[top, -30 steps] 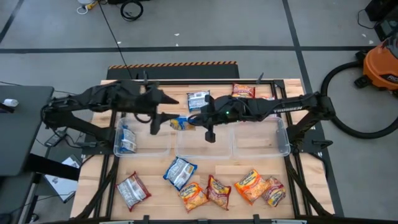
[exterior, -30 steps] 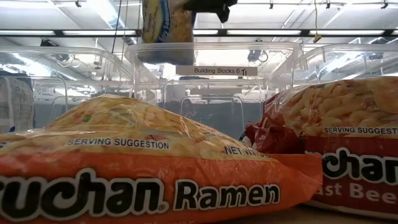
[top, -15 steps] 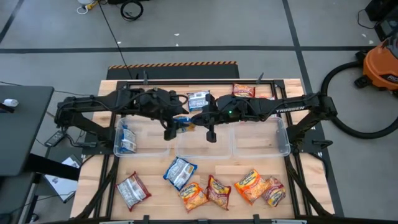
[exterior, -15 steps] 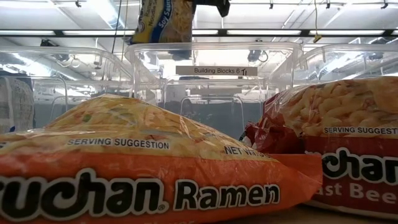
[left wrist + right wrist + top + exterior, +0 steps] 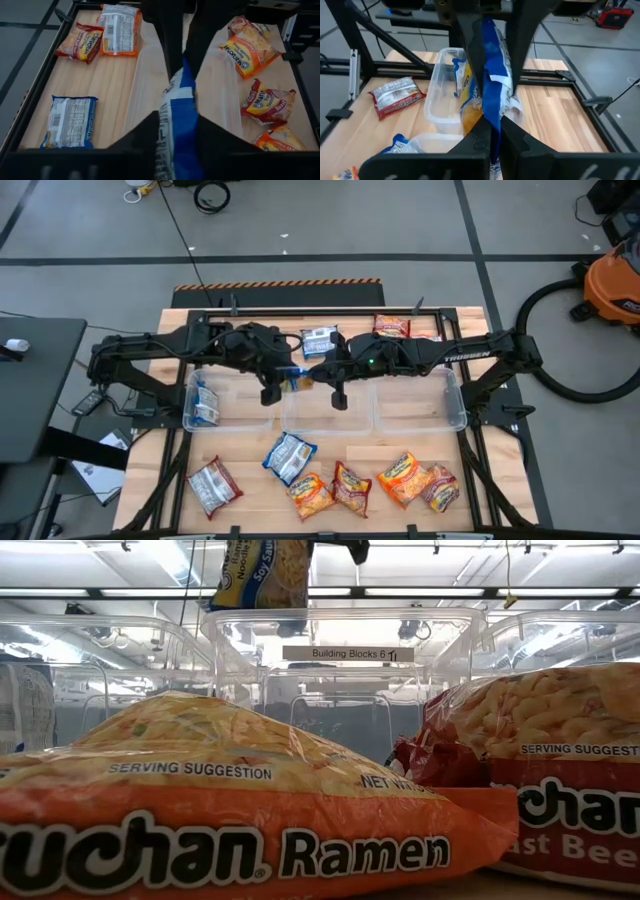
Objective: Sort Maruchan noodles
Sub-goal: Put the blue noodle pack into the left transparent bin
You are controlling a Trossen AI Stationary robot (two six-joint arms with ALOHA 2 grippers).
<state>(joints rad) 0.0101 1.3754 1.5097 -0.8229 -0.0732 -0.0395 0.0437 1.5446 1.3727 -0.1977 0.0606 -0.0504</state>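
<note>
Handover step: right gripper [image 5: 492,131] pinches blue packet [image 5: 492,75] above bins [image 5: 300,415]; left gripper [image 5: 175,122] closing on it. Next I'd confirm left's grip, release right.

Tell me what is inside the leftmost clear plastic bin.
The leftmost clear plastic bin holds one blue-and-white noodle packet at its left end. Its far edge is covered by the left arm, so anything there cannot be seen.

"SERVING SUGGESTION" and "Ramen" on the orange packet [image 5: 230,820]; "Building Blocks 6" on a sign [image 5: 347,654].
</note>
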